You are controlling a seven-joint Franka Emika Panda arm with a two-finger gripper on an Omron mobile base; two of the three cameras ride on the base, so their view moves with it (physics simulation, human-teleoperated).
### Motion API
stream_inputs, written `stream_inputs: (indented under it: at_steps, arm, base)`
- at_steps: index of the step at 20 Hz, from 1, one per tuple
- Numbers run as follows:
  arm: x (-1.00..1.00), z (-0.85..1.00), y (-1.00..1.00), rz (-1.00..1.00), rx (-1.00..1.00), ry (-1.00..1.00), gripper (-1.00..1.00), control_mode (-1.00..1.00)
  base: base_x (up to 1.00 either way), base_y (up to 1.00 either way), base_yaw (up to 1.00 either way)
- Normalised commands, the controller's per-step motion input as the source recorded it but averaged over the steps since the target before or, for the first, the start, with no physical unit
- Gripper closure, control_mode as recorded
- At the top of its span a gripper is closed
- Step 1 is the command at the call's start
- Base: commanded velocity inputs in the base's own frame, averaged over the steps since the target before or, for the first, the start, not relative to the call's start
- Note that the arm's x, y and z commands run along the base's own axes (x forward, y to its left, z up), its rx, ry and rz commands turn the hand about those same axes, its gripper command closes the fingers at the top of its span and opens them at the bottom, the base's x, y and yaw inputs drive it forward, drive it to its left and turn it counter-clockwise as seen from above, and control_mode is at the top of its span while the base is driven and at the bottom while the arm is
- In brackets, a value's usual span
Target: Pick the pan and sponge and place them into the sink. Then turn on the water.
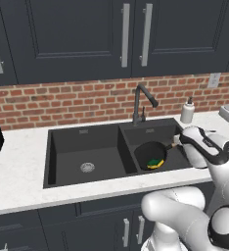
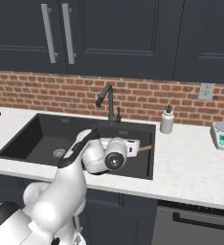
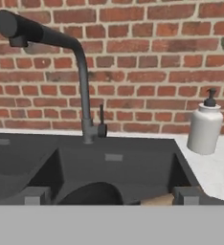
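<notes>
wide open, the gripper [image 3: 113, 196] holds nothing, its two dark fingertips [image 3: 36, 195] standing well apart and aimed level at the brick wall [image 3: 147, 62] and the foot of the faucet [image 3: 85, 100]. it hangs low over the right basin of the sink [image 1: 82, 147], above the near part of the pan [image 1: 149, 154]. the pan lies flat on the floor of that right basin, and its tan wooden handle [image 3: 158, 200] runs out toward the basin's right wall, so the long axis lies roughly across the sink, handle end pointing right and slightly back; the handle's tip shows past the arm in the right base view. the sponge [image 1: 155, 162] lies inside the pan, green top up, near its front edge, long side running about left to right. the faucet stands behind the divider between the two basins, its angled spout tipped down toward the right basin, and i can see no blue stream under it. a white soap dispenser [image 1: 187, 111] stands upright on the table [image 1: 18, 171] just right of the sink's back corner, and a kitchen scale [image 2: 223, 135] sits farther right. the left basin shows only its silver drain [image 1: 87, 167].
</notes>
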Motion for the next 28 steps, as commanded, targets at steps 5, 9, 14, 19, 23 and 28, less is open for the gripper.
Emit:
stream_inputs:
  at_steps: [5, 9, 14, 19, 23, 28]
  arm:
    - [0.28, 0.11, 0.0, -0.19, 0.03, -0.06, -1.0, -1.0]
    - [-0.09, 0.09, -0.03, -0.04, 0.07, -0.12, -1.0, -1.0]
    - [-0.34, 0.01, -0.02, 0.0, 0.1, -0.13, -1.0, -1.0]
    - [-0.03, 0.14, 0.0, 0.0, 0.05, -0.12, -1.0, -1.0]
    - [0.0, 0.21, 0.0, 0.0, 0.02, -0.04, -1.0, -1.0]
    - [0.0, 0.02, 0.0, 0.05, 0.0, 0.0, -1.0, -1.0]
  base:
    - [0.0, 0.0, 0.0]
    - [0.0, 0.0, 0.0]
    - [0.0, 0.0, 0.0]
    - [0.0, 0.0, 0.0]
    - [0.0, 0.0, 0.0]
    - [0.0, 0.0, 0.0]
